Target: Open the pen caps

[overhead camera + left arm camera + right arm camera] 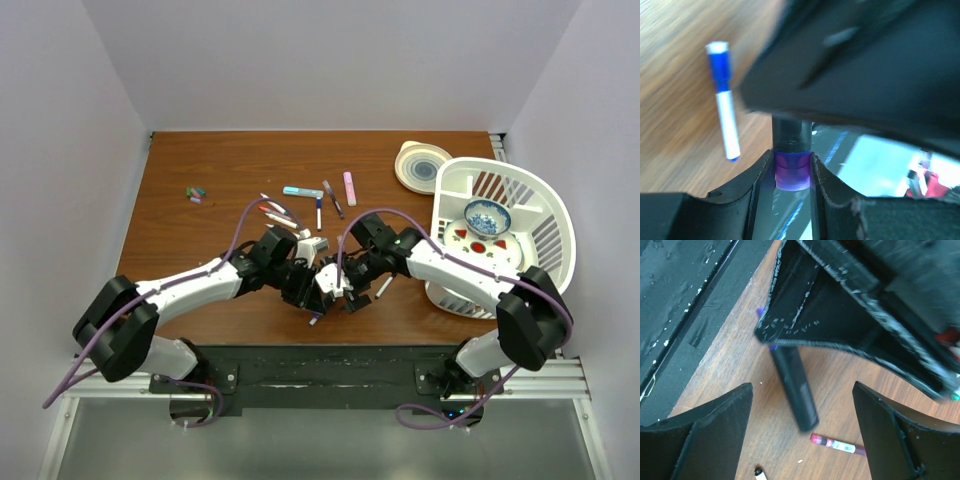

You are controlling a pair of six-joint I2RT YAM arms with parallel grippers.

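1. Closest to the left wrist lens, my left pincer (792, 159) is pressing its 2 fingers (756, 176) onto a purple cap (792, 172), 1 finger touching each side.
2. Out of that cap a black pen body (791, 134) is pointing straight away from me, its far end vanishing under the blurred dark bulk of my other arm.
3. From the right wrist view, my right pincer (801, 389) is standing spread wide. Its 2 fingers are sitting well apart on either side of that black pen body and are touching nothing. Only a sliver of purple is showing there, under the left pincer's housing.
4. The left wrist view is showing a white-barrelled pen with a blue cap (721, 70), lying flat on the wooden table (670, 125) beside my grip.
5. Only the right wrist view is showing a small pen (837, 444) with a pink-red end, lying on the wood between my spread fingers, farther from the camera than the black pen body.
6. The top view is showing both pincers meeting close to the table's near edge, too tangled for me to read either grip from it.
7. It alone is showing a scatter of pens (300, 205) farther back, tiny loose caps (196, 192) well apart at the left, a round lid (423, 166), and a white basket (500, 170) holding a blue-patterned bowl (487, 217).
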